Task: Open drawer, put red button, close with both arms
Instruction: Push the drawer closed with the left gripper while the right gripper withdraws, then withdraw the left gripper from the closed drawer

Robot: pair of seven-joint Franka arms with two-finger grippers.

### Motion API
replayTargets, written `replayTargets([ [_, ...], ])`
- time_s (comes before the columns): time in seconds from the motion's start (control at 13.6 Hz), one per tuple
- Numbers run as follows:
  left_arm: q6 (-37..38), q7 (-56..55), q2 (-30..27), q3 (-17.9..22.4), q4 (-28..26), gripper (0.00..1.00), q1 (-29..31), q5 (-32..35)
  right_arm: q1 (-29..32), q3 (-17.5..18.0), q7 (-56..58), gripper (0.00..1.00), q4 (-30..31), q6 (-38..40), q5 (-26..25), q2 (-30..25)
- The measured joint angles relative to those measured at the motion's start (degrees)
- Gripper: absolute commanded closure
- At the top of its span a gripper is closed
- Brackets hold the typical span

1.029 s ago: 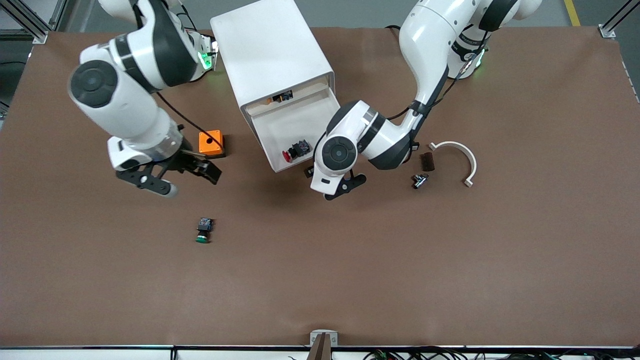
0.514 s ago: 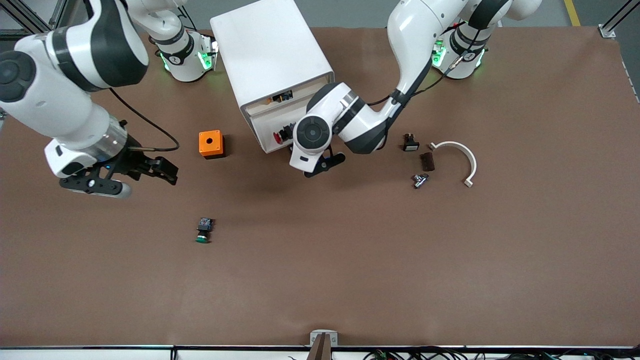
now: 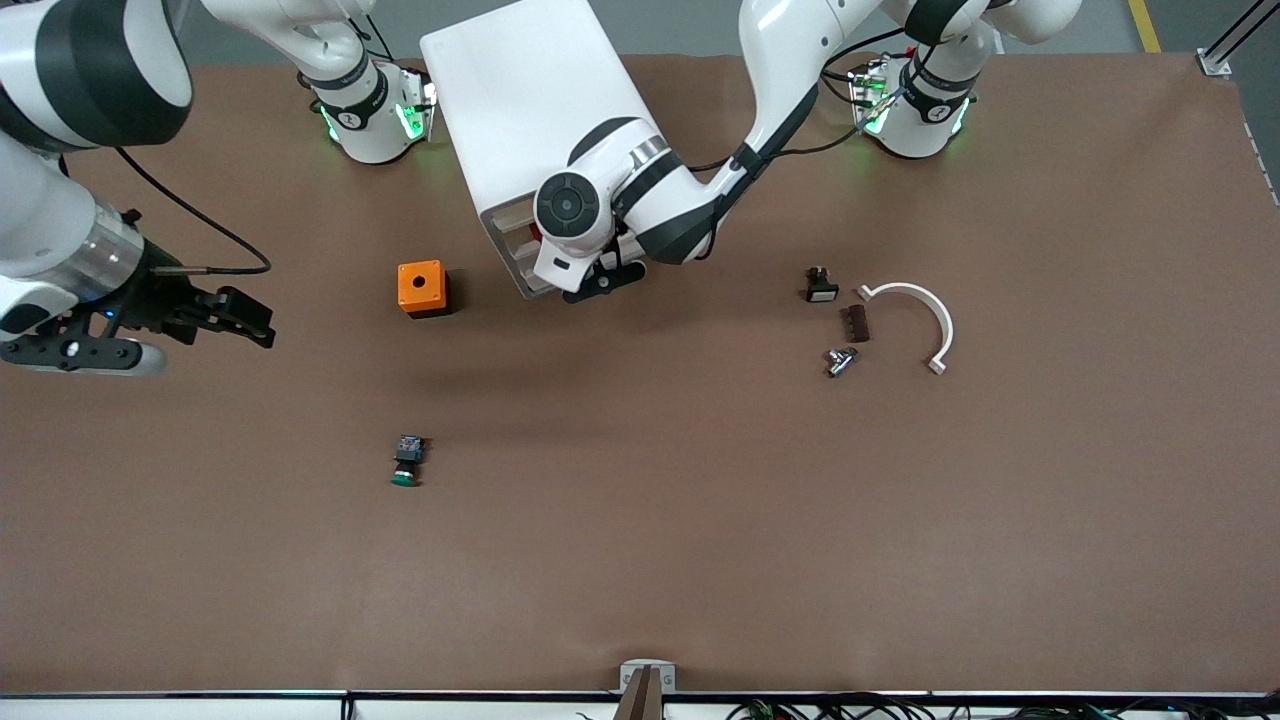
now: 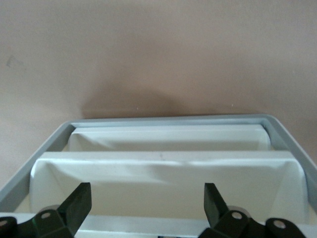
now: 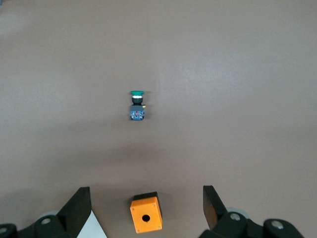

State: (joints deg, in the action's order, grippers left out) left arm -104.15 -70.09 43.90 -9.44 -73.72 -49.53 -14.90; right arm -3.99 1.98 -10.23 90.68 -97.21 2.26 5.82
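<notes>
Table (image 3: 700, 520): brown, cabinet (image 3: 520, 110) on it.
Left claw (image 3: 600, 280): spread, against the drawer (image 4: 163, 168) front.
Right claw (image 3: 150, 335): spread, waiting aside.
Red button: hidden, presumably inside.
Advice: press squarely until flush.

Brown table (image 3: 700, 560) (matte), grey floor (image 3: 700, 25), aluminium frame posts (image 3: 1225, 45)

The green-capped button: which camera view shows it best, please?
The right wrist view shows the green-capped button best: it lies whole on bare table, green cap and black body distinct, with nothing covering it. The front view also shows it, nearer the camera than the orange box, but smaller. The left wrist view does not show it.
</notes>
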Motion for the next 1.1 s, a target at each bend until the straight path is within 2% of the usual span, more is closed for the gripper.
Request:
replayTargets([
  [0.29, -1.65, 0.0, 0.0, 1.38, 0.0, 0.0, 0.49, 1.55, 1.96, -0.07, 0.29, 0.0, -1.59, 2.01, 0.0, -1.59],
  [0.44, -3.27, 0.11, -0.08, 2.94, 0.1, 0.0, 2.92, 4.46, 2.22, -0.34, 0.36, 0.0, -1.65, 2.22, 0.0, -2.86],
  [0.59, -3.79, 0.4, -1.02, 3.79, 0.44, 0.0, 7.02, 10.36, 2.25, -0.4, 0.36, 0.0, -1.64, 2.54, 0.0, -4.47],
  [0.81, -3.81, 0.39, -5.44, 4.08, 0.87, 0.0, 13.64, 19.23, 2.27, -0.49, 0.36, 0.0, -0.61, 2.97, 0.0, -7.07],
  [1.1, -3.66, 1.9, -11.58, 4.7, 0.92, 0.0, 22.93, 20.97, 2.28, -0.58, 0.36, 0.0, 2.61, 2.88, 0.0, -10.23],
])
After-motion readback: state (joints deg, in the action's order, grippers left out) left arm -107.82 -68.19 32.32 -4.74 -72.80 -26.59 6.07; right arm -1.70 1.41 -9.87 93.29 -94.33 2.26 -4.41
